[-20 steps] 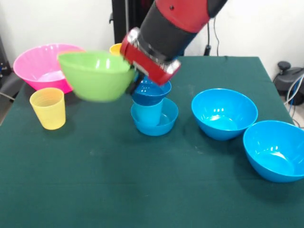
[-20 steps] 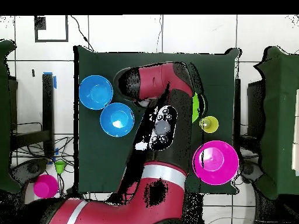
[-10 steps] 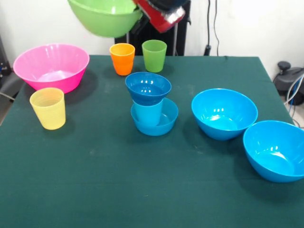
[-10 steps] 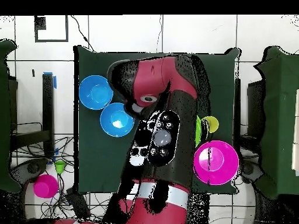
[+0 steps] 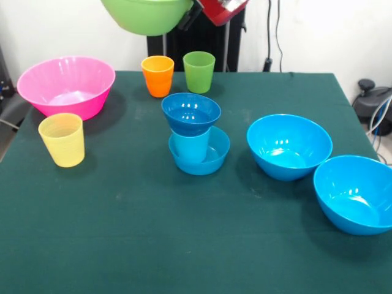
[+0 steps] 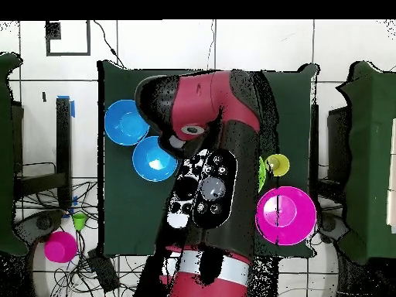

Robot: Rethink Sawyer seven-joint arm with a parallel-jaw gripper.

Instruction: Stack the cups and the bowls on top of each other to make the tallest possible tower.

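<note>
The claw [image 5: 195, 7], barely in view at the top edge, seems to pinch the rim of the green bowl [image 5: 147, 15], which hangs mouth-up high above the counter [image 5: 184, 233]. Below it stand the orange cup [image 5: 157, 75] and green cup [image 5: 199, 71]. Further below, a blue stack [image 5: 192, 131]: bowl, cup, bowl.

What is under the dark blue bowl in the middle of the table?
The dark blue bowl sits on a light blue cup, which stands inside a smaller blue bowl on the table. The cup's rim and the lower bowl's floor are covered.
</note>
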